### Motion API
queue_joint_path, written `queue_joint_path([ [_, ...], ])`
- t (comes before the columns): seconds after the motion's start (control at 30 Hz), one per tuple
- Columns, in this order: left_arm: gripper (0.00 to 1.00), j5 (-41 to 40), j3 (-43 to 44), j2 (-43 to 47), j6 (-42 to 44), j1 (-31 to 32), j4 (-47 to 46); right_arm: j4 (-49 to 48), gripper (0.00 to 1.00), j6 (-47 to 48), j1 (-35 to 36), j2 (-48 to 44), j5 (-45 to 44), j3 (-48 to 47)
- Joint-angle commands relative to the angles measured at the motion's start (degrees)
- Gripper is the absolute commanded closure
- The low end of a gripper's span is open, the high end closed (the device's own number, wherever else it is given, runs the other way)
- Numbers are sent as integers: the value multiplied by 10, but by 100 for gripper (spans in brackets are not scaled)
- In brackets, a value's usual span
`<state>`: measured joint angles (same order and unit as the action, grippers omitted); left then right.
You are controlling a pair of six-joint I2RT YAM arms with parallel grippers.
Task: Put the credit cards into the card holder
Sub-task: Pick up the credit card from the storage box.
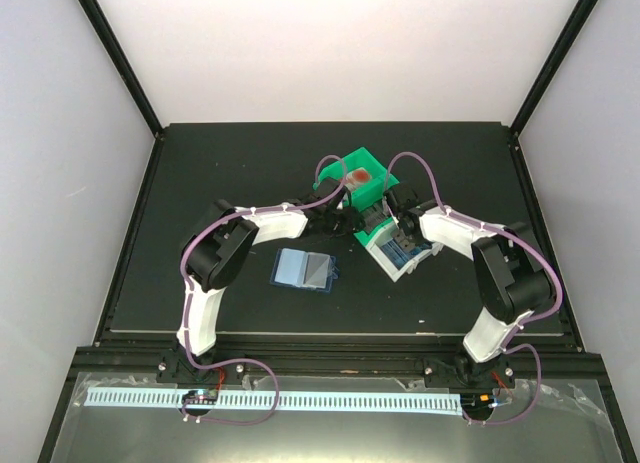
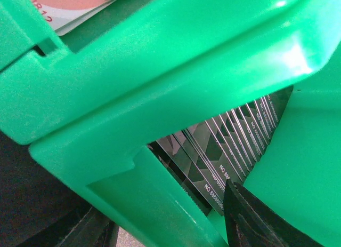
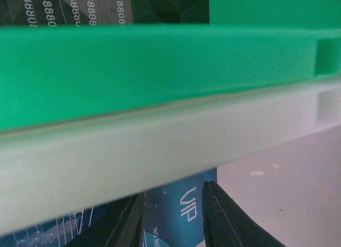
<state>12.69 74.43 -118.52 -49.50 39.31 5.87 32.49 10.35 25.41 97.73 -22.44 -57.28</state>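
The card holder (image 1: 305, 270) lies open on the dark table, light blue pockets up, apart from both grippers. My left gripper (image 1: 338, 211) is at the green bin (image 1: 372, 195); in the left wrist view its jaws straddle the bin's wall (image 2: 160, 71), one finger (image 2: 250, 220) inside beside a stack of dark credit cards (image 2: 229, 145). A red-and-white card (image 2: 69, 4) lies in the bin's back compartment. My right gripper (image 1: 398, 241) is in the white bin (image 1: 385, 265); its open jaws (image 3: 173, 225) frame a blue "VIP" card (image 3: 181, 204) below the white rim (image 3: 160, 151).
The green bin (image 3: 133, 71) and the white bin stand side by side at the middle of the table, touching. Black frame posts and white walls bound the table. Both arms reach inward over the table's centre, the wallet between their bases and the bins.
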Motion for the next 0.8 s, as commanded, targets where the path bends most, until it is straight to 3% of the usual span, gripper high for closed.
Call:
queue_joint_path([
  [0.0,48,-17,-16,-26,41,-5,63,-15,68,0,-12,-15,-59,8],
  [0.3,48,-18,-18,-24,42,-6,63,15,68,-16,-13,-15,-50,-7],
  [0.5,48,-11,-17,-24,42,-7,59,39,63,-23,-13,-10,92,-33],
  [0.77,48,-7,-18,-25,43,-7,57,33,56,-50,-13,10,125,-59],
])
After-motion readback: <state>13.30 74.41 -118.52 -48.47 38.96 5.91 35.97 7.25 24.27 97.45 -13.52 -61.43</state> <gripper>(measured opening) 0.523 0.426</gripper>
